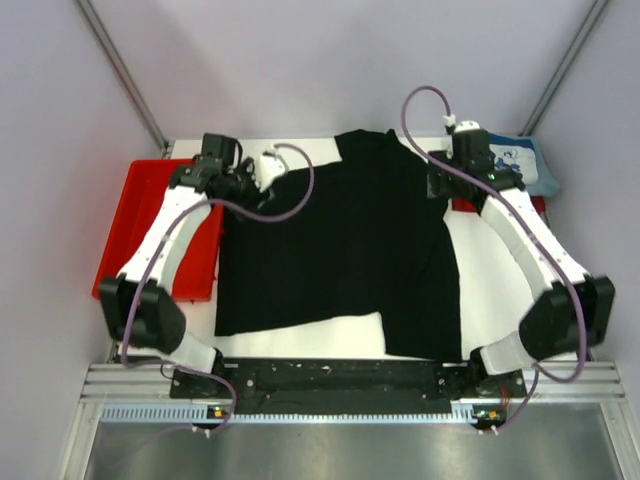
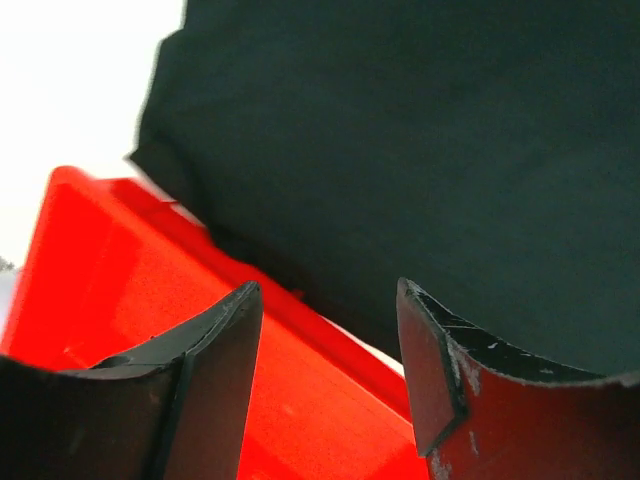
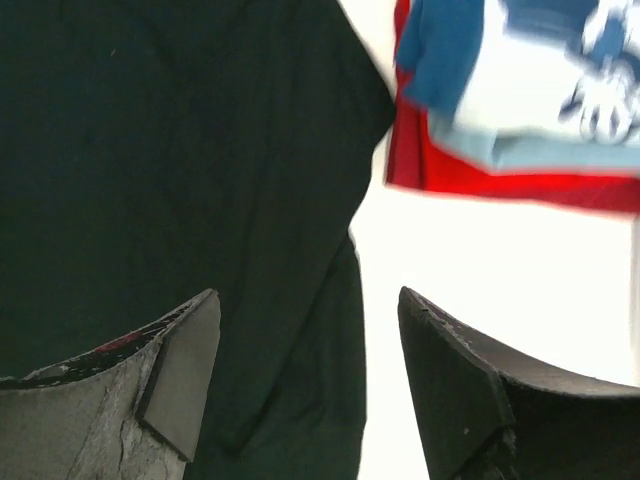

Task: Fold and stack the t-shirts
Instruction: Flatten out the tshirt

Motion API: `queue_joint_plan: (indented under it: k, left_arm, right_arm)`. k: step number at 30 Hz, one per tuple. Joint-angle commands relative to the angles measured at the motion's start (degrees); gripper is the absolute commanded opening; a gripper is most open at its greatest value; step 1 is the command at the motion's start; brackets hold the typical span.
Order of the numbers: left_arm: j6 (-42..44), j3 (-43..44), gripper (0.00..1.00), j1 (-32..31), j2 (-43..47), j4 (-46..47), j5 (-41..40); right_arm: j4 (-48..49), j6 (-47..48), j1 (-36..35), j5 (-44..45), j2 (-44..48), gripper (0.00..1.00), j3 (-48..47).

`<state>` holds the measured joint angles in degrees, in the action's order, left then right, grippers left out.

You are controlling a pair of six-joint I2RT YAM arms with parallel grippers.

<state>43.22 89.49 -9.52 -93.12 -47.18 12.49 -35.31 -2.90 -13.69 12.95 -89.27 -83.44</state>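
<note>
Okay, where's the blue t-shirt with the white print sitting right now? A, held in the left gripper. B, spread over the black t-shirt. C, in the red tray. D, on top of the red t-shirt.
D: the blue t-shirt lies on the red t-shirt at the far right, beside the black t-shirt and far from the red tray.

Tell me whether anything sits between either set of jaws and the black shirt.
Nothing visible does. The left jaws hang open over the left edge of the black shirt, beside the red tray; the right jaws hang open over its right edge.
</note>
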Motion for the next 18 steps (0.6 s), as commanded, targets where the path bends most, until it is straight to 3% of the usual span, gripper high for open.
queue_joint_plan:
  k: [1,5,11,18]
  left_arm:
    - [11.8,-13.3,0.61,-3.0,12.9,-9.6,7.8]
    - [15.5,-26.7,0.63,-3.8,21.1,-13.8,8.0]
    - [17.2,-45.3,0.66,-4.2,29.6,-10.8,2.6]
    - [14.5,-54.0,0.66,-4.6,26.8,-3.5,-5.4]
  right_arm:
    - [0.8,-16.1,0.2,-3.5,12.6,0.73,14.0]
    - [0.9,-23.5,0.3,-2.6,22.3,0.73,28.6]
    - [0.2,-36.2,0.2,-3.5,32.0,0.68,45.0]
    - [-1.1,-45.1,-0.6,-3.1,29.4,0.68,52.1]
